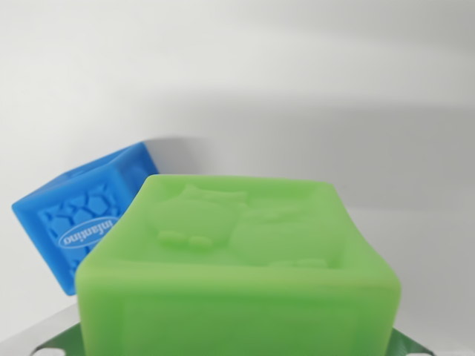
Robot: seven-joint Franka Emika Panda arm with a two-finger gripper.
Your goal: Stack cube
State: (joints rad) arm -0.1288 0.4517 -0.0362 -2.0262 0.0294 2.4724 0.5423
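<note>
Wrist view | green cube [237, 267] close under camera, blue cube [85, 222] behind at left, tilted | jaw tips seen either side of green cube, grip cannot tell | centre over blue cube, lower squarely, release gently.

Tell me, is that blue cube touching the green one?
Cannot tell. In the wrist view the green cube overlaps the blue cube behind it on the wrist view's left, hiding where they would meet, so neither contact nor gap shows.

There were two cubes: one green cube [237, 259] and one blue cube [85, 219]. Two dark green pieces [404, 345] showed at either side of the green one, the gripper's fingertips.
</note>
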